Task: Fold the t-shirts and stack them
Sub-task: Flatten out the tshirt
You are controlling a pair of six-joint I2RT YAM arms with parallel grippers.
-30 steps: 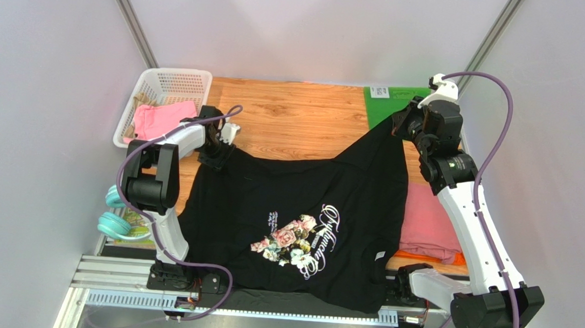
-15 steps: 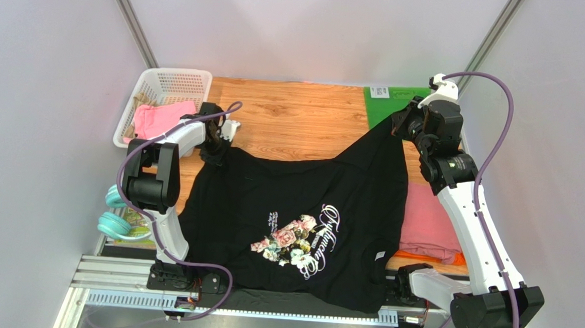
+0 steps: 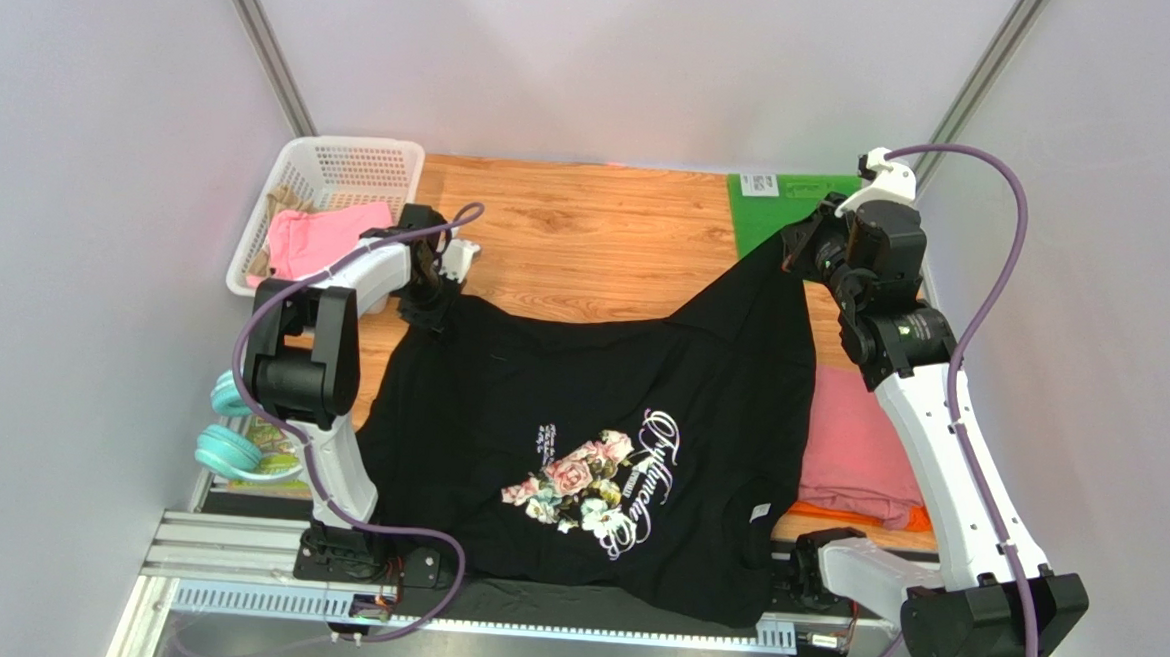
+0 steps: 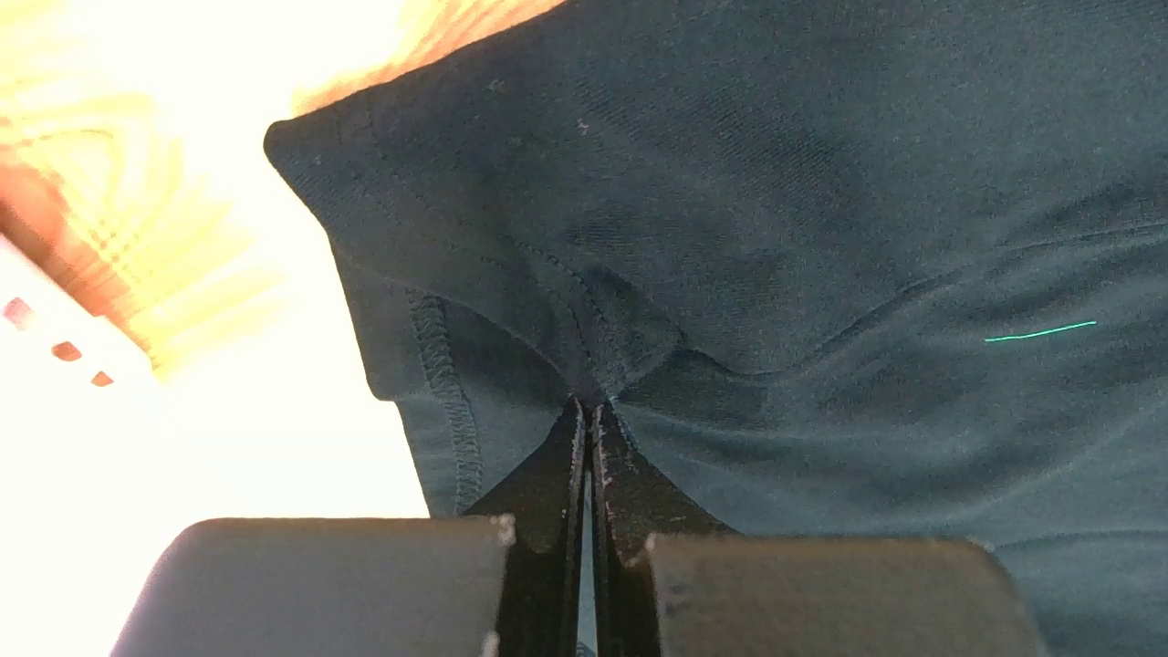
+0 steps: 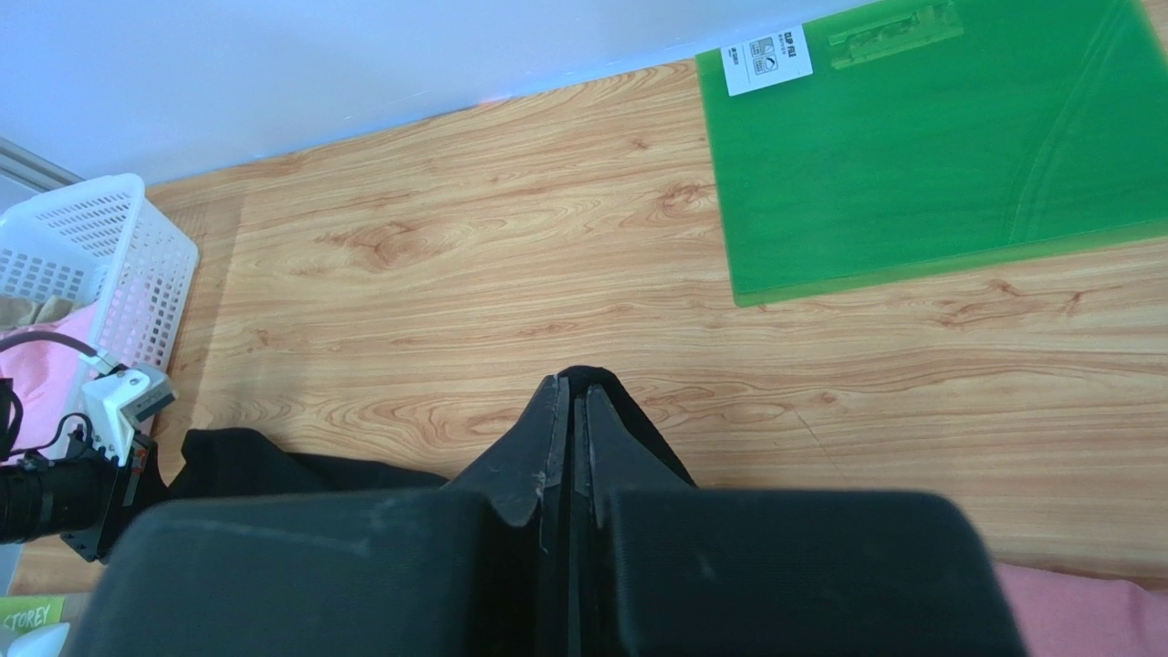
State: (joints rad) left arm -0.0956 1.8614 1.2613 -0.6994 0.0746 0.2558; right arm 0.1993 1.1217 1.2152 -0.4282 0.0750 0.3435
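The black t-shirt [image 3: 602,420], with a floral chest print, lies spread over the wooden table. My left gripper [image 3: 430,300] is at its far left corner. In the left wrist view the left gripper [image 4: 591,408] is shut, pinching a fold of the black t-shirt [image 4: 823,205] beside a stitched hem. My right gripper [image 3: 810,250] holds the far right corner raised off the table. In the right wrist view the right gripper [image 5: 576,390] is shut, with black cloth [image 5: 613,393] showing round its tips. A folded dusty-pink t-shirt [image 3: 856,441] lies on an orange one [image 3: 915,519] at the right.
A green mat [image 3: 781,207] lies at the far right, partly under the lifted cloth. A white basket [image 3: 328,180] at the far left holds pink cloth [image 3: 318,237]. Teal headphones [image 3: 232,438] sit at the left edge. Bare wood [image 3: 596,247] shows behind the black shirt.
My left gripper has shut on the black shirt's far left corner. The right arm and the shirt's lifted corner have stayed still.
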